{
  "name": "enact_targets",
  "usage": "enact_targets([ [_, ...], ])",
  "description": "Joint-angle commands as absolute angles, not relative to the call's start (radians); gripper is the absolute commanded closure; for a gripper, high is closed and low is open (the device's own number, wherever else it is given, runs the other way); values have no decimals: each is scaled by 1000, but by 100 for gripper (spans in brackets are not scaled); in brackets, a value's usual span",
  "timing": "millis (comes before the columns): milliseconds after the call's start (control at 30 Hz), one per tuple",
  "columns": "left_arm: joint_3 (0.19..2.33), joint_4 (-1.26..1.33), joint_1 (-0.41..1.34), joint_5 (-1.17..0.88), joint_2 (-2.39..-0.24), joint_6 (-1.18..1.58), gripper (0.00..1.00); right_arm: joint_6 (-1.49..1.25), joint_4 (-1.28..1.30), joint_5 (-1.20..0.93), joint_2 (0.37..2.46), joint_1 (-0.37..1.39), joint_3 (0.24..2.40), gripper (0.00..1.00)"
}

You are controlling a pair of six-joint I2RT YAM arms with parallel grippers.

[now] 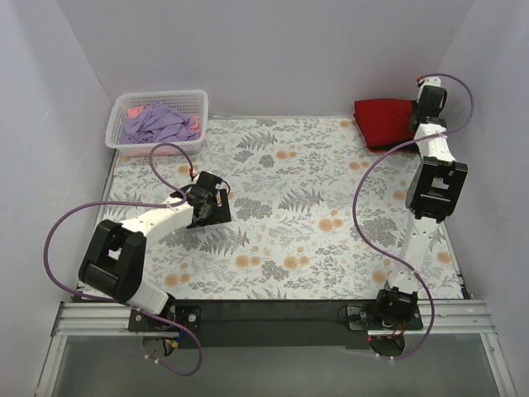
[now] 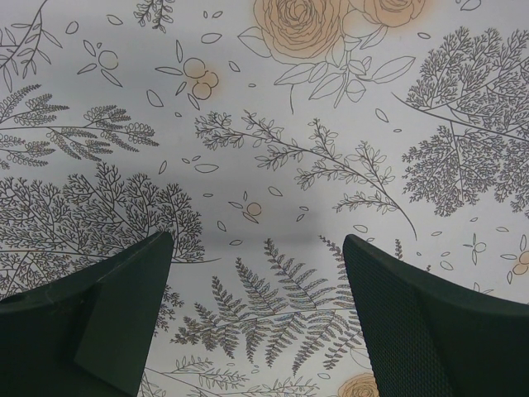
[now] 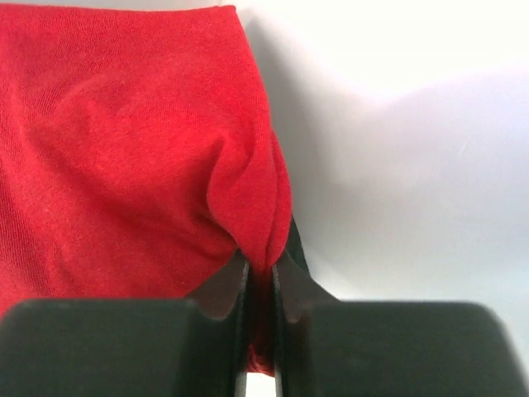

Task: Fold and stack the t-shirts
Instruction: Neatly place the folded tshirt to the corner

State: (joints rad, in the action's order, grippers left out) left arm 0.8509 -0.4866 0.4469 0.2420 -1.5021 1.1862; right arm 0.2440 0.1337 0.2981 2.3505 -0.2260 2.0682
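A folded deep-red t-shirt (image 1: 384,122) lies at the table's far right corner, with a dark edge showing beneath it. My right gripper (image 1: 416,124) is at its right edge. In the right wrist view, that gripper (image 3: 260,266) is shut on a pinched fold of the red t-shirt (image 3: 124,165). My left gripper (image 1: 211,207) hovers over the left middle of the floral cloth. In the left wrist view it (image 2: 256,248) stands open, with only the cloth print between its fingers (image 2: 124,298).
A white lattice basket (image 1: 154,147) at the far left corner holds crumpled lavender tees (image 1: 157,124) and a pink one (image 1: 195,124). White walls close in the table on the left, back and right. The floral table cloth (image 1: 306,198) covers the surface.
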Motion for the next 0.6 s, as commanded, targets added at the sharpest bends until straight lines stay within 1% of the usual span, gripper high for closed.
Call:
enact_targets([
  [0, 876, -488, 442, 245, -1490, 1184, 17, 264, 40, 400, 2290, -241, 2037, 84],
  [33, 876, -489, 442, 245, -1489, 1184, 17, 259, 38, 414, 2292, -239, 2030, 73],
  [133, 877, -491, 442, 244, -1485, 1184, 17, 233, 40, 485, 2280, -239, 2005, 59],
  [200, 877, -495, 442, 241, -1476, 1187, 17, 218, 40, 538, 2235, -235, 1979, 52],
  [233, 879, -495, 442, 238, -1468, 1189, 17, 210, 38, 543, 2211, -236, 1964, 46],
  [267, 879, -499, 443, 235, -1459, 1189, 17, 206, 40, 548, 2186, -233, 1948, 44],
  [300, 876, -499, 443, 230, -1438, 1190, 17, 201, 38, 555, 2128, -232, 1912, 31],
  [333, 874, -499, 443, 230, -1424, 1192, 17, 193, 38, 560, 2099, -230, 1895, 27],
  [400, 867, -497, 442, 235, -1375, 1196, 17, 163, 40, 558, 2009, -229, 1853, 26],
  [433, 862, -497, 443, 239, -1358, 1197, 17, 150, 41, 552, 1975, -227, 1811, 21],
  [467, 858, -494, 443, 244, -1339, 1198, 17, 128, 47, 542, 1942, -227, 1786, 20],
  [533, 851, -492, 443, 256, -1287, 1203, 17, 101, 67, 491, 1846, -221, 1727, 15],
  [567, 853, -491, 442, 261, -1270, 1204, 17, 88, 83, 474, 1782, -218, 1711, 15],
])
